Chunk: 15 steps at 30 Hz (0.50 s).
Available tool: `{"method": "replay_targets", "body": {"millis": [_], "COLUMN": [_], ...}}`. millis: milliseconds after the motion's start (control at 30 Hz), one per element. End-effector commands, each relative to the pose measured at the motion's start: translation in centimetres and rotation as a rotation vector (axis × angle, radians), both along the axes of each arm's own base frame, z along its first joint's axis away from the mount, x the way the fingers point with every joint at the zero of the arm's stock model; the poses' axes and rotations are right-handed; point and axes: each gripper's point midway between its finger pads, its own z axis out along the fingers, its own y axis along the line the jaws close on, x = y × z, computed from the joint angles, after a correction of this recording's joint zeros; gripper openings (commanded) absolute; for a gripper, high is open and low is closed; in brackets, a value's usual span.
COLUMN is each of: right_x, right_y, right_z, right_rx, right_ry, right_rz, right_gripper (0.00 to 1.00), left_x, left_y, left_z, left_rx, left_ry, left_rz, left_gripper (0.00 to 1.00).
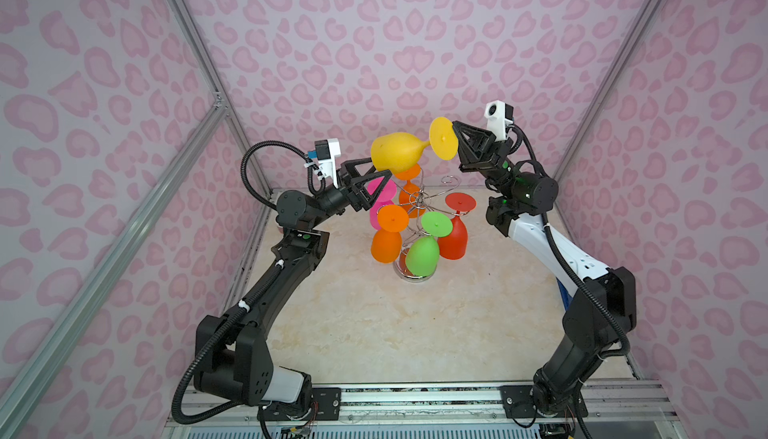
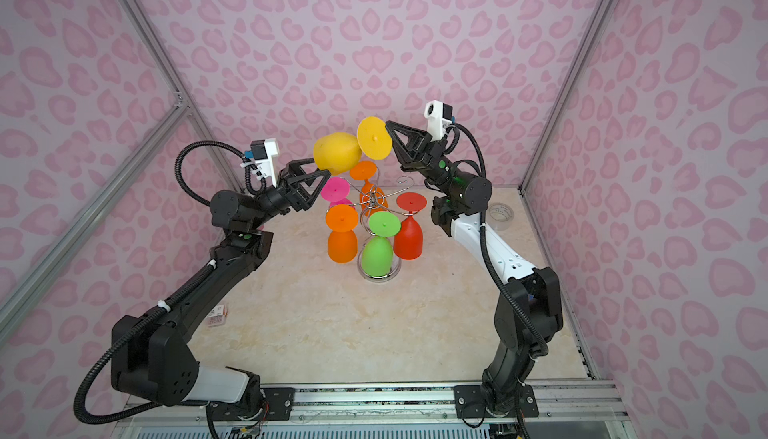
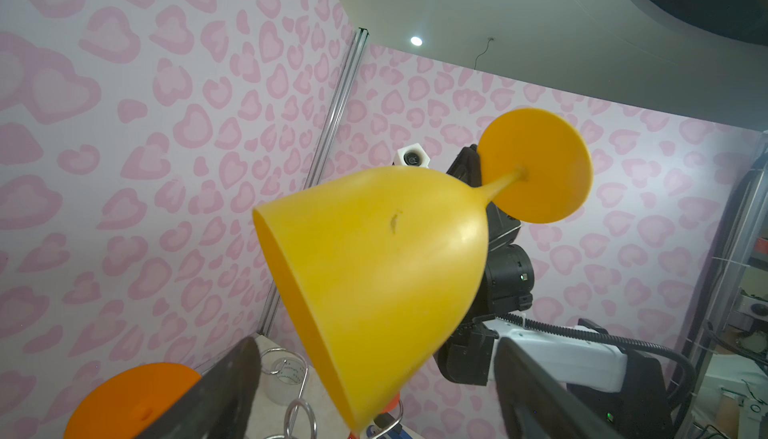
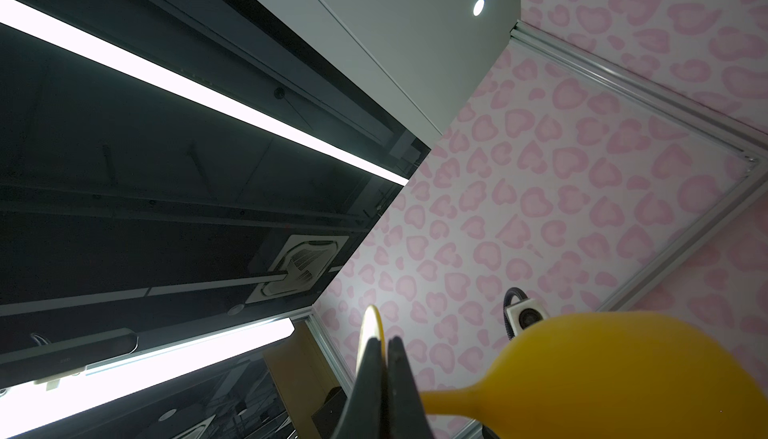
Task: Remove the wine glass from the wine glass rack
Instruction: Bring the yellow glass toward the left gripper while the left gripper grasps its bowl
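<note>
A yellow wine glass (image 1: 395, 152) (image 2: 336, 153) lies on its side in the air above the chrome wine glass rack (image 1: 419, 202) (image 2: 374, 200). My right gripper (image 1: 456, 127) (image 2: 388, 124) (image 4: 385, 341) is shut on the rim of the glass's round foot (image 3: 536, 166). From the left, my left gripper (image 1: 380, 168) (image 2: 321, 166) (image 3: 374, 345) stands open, with the lower part of the yellow bowl (image 3: 382, 270) between its fingers and a gap on each side. Several glasses (orange, pink, green, red) hang upside down on the rack.
The rack's round base (image 1: 413, 277) stands mid-table on the beige marbled surface. A clear tape roll (image 2: 500, 212) lies behind the right arm, and a small red and white packet (image 2: 216, 314) lies under the left arm. Pink patterned walls enclose three sides.
</note>
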Motion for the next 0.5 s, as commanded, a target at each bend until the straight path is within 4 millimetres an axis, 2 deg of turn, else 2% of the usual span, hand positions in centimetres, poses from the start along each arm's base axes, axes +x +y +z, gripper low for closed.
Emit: {"method": "replay_targets", "body": {"millis": [0, 100, 467], "right_x": [-0.6, -0.2, 2.8], "right_y": [-0.4, -0.3, -1.5], "right_z": [0.1, -0.3, -2.1], "right_rx": [0.034, 0.042, 0.115], "right_ry": [-0.023, -0.009, 0.068], "right_rz": [0.019, 0.028, 0.05], "right_gripper": [0.0, 0.0, 0.0], "left_x": [-0.8, -1.1, -2.5], "left_y": [0.0, 0.0, -0.2], "left_z": [1.4, 1.6, 2.1], "left_rx": [-0.03, -0.045, -0.069], "left_ry": [-0.059, -0.062, -0.073], "left_rz": [-0.026, -0.04, -0.083], "left_gripper": [0.89, 0.85, 0.54]}}
